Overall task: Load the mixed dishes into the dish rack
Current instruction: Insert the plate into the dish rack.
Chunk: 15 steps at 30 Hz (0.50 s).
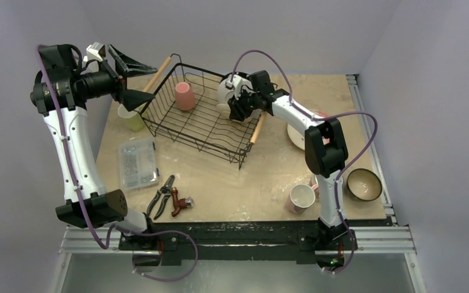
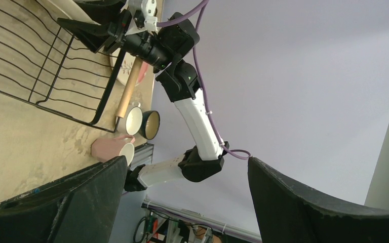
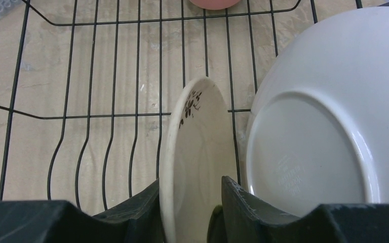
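Observation:
The black wire dish rack stands at the table's middle back, with a pink mug inside. My right gripper is at the rack's right end, opening around a small cream flower-patterned plate on edge over the rack wires. A white dish stands on edge just behind it. My left gripper is raised above the rack's left corner, open and empty. A yellow-green mug sits left of the rack. A pink mug and a dark bowl sit at front right.
A clear parts box, pliers and a red-handled tool lie front left. A cream plate is partly hidden under my right arm. The left wrist view shows a white mug beside the dark bowl.

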Each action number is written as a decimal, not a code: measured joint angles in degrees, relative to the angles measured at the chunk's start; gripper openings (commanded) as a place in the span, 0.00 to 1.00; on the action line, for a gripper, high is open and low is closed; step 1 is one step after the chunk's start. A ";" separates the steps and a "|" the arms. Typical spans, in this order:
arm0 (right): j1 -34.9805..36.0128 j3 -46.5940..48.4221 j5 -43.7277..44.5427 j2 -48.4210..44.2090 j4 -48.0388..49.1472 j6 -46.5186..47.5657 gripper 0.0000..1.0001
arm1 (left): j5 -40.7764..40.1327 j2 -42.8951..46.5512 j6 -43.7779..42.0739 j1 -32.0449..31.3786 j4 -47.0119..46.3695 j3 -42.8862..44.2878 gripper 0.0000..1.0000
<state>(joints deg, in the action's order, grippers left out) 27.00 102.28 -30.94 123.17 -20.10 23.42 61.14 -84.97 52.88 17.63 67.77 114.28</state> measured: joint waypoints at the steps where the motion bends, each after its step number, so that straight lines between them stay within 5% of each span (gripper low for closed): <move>1: -0.02 0.04 0.35 0.00 0.00 -0.13 0.44 | 0.00 0.00 0.00 0.00 0.00 0.00 0.88; 15: -0.02 5.05 7.74 0.00 -0.55 -3.10 0.54 | 0.46 0.00 0.00 0.42 -0.70 0.37 0.88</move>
<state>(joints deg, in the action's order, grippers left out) 26.98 107.33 -23.20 123.17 -20.64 20.32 61.60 -84.97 52.88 18.04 67.07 114.65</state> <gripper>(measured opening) 0.533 0.877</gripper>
